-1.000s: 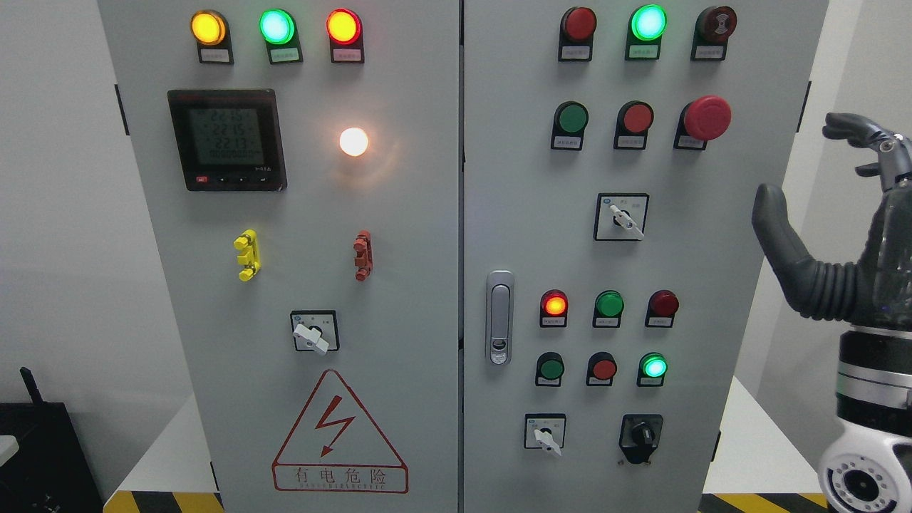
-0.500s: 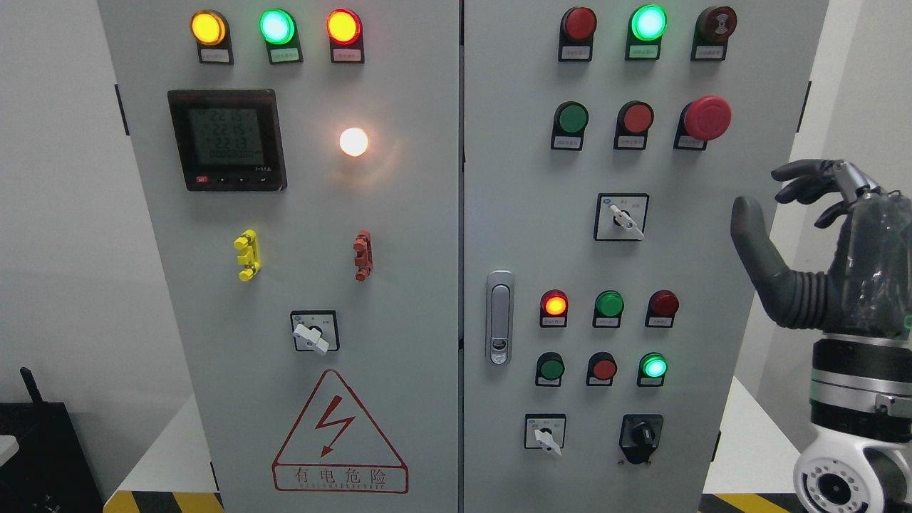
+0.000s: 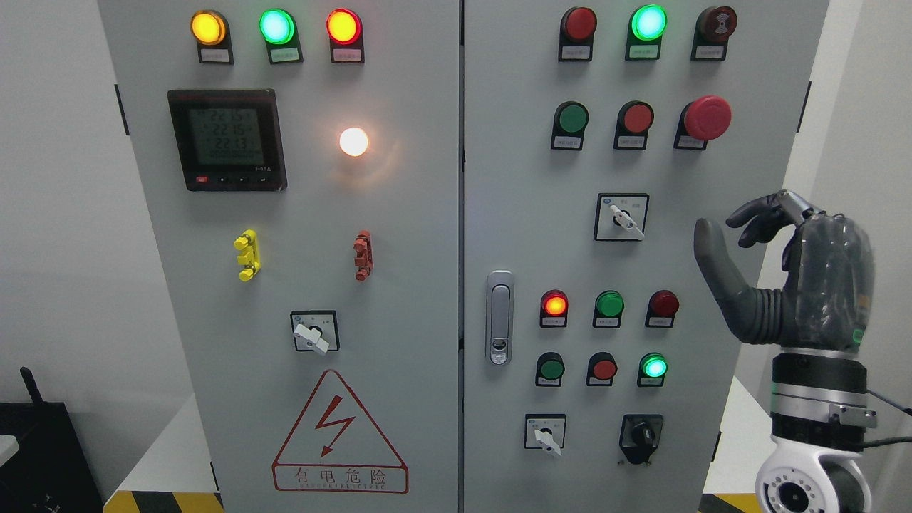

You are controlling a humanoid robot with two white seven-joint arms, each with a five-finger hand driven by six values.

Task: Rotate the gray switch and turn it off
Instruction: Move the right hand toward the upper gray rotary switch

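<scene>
A: What just changed?
B: Your right hand (image 3: 791,278) came down and left from the right edge. It holds nothing, thumb out, fingers loosely bent.
A: So where's the gray switch (image 3: 621,217)?
B: Right of middle, near that hand, not touched yet.
A: Any words?
B: The screen (image 3: 226,140) shows numbers, too blurry. The warning sign (image 3: 340,438) says 有电危险.

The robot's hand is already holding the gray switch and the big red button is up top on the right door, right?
Not quite. In the head view the right hand is open beside the gray switch, not touching it. The big red button is indeed up top on the right door.
</scene>
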